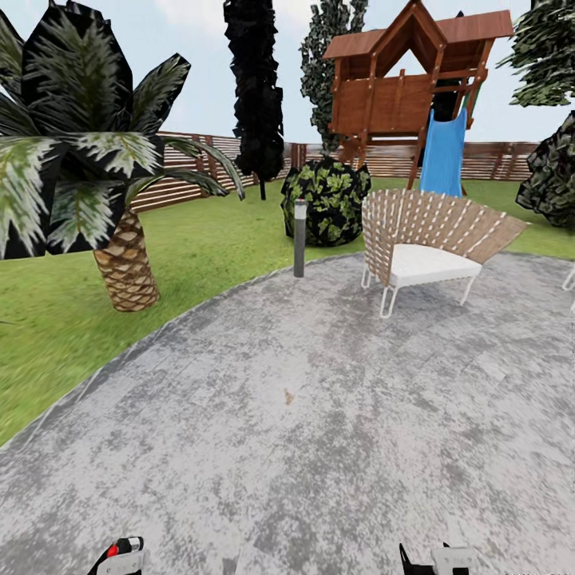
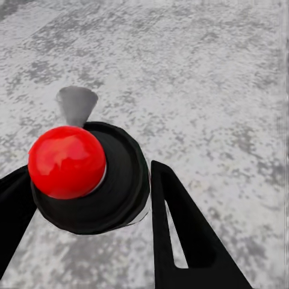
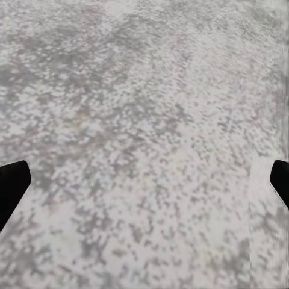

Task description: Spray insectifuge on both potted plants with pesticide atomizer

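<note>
- The left pincer [image 2: 90, 198] has its dark fingers closed on either side of a round black body topped by a red ball; this may be the pesticide atomizer [image 2: 90, 180] seen from above, though from this angle I cannot be sure, since its slim bottle shape and trigger are not plain.
- In the head view the same red-topped thing sits at the lower left edge of the frame, held low and close to the trunk, probably so it travels steadily while the base rolls.
- The right pincer [image 3: 144, 180] is spread wide with nothing between its fingers: only the two dark tips [image 3: 12, 186] show at the frame's sides, over bare grey paving.
- The paved patio [image 1: 303, 447] takes up the lower half of the head view, curving against the lawn [image 1: 208, 255] at left.
- A striped-leaf palm [image 1: 80, 176] stands at upper left, a rounded bush [image 1: 326, 200] and a grey lamp post [image 1: 299, 238] near centre, and a woven chair [image 1: 431, 235] to centre right.
- Behind them are a wooden play tower with a blue slide [image 1: 443, 152] and the slatted fence [image 1: 511, 160].
- The low rosette potted plants are not to be made out here, so the robot appears to be on its way and will need to find them before spraying.
</note>
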Motion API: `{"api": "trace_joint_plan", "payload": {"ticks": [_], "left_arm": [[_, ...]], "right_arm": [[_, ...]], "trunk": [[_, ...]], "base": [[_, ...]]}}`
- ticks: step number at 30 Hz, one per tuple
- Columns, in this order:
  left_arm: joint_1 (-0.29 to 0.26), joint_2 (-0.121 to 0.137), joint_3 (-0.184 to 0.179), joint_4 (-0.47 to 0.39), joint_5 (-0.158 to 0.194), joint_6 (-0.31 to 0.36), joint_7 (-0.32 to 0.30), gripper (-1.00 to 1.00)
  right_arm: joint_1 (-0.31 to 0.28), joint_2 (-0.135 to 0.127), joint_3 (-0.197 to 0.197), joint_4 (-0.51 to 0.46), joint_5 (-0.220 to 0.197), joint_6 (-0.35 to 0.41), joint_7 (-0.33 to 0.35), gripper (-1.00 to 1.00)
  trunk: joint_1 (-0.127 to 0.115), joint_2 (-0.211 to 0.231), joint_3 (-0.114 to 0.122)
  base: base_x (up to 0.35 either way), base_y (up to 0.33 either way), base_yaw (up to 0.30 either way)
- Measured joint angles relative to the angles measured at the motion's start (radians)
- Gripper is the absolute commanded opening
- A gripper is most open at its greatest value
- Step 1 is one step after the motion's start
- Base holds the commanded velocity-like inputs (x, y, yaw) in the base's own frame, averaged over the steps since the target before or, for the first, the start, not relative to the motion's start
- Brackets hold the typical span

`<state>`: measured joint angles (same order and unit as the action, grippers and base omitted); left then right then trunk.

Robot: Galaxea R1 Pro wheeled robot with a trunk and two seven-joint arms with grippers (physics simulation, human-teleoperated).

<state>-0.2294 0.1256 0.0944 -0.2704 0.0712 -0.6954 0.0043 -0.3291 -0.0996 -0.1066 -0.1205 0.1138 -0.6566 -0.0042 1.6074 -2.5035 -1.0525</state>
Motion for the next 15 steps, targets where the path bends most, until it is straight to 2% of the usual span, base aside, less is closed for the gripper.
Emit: {"api": "trace_joint_plan", "payload": {"ticks": [15], "left_arm": [[0.000,0.000,0.001,0.000,0.000,0.000,0.000,-1.00]], "right_arm": [[0.000,0.003,0.000,0.000,-0.001,0.002,0.001,1.00]], "trunk": [[-0.007,0.004,0.058]], "base": [[0.000,0.000,-0.269]]}}
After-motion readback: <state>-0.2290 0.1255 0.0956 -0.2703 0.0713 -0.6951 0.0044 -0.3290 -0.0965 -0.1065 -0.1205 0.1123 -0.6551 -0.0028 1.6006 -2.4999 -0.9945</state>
